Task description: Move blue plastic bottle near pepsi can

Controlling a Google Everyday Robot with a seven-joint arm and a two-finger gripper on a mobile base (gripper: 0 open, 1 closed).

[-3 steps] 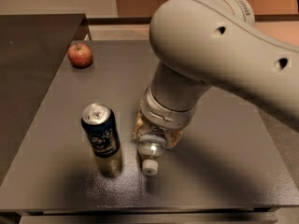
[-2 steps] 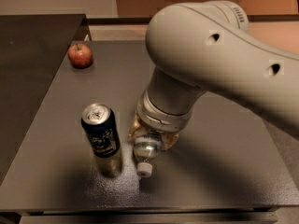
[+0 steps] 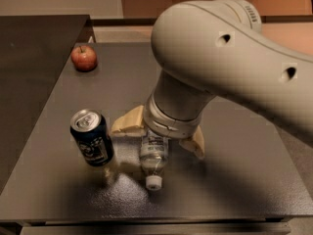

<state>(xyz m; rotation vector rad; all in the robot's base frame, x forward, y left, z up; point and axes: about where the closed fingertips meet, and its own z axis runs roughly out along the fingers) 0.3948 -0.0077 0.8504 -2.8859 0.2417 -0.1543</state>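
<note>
One blue plastic bottle (image 3: 154,156), one pepsi can (image 3: 92,138) and one apple (image 3: 84,58), all on the dark table (image 3: 234,180). The gripper (image 3: 157,141) sits low over the bottle, fingers (image 3: 128,124) splayed wide either side, gripping nothing. The bottle lies flat between them, cap toward me. The can stands just outside one finger, and the apple's way beyond. The arm (image 3: 220,58) hides the bottle's base.

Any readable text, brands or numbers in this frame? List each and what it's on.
No text can be quoted here.
pepsi can: white-and-blue logo on its side, letters not legible.
blue plastic bottle: dark print on the pale label, too blurred to read.
claw, open astride the bottle: no markings visible.
apple: none.
</note>
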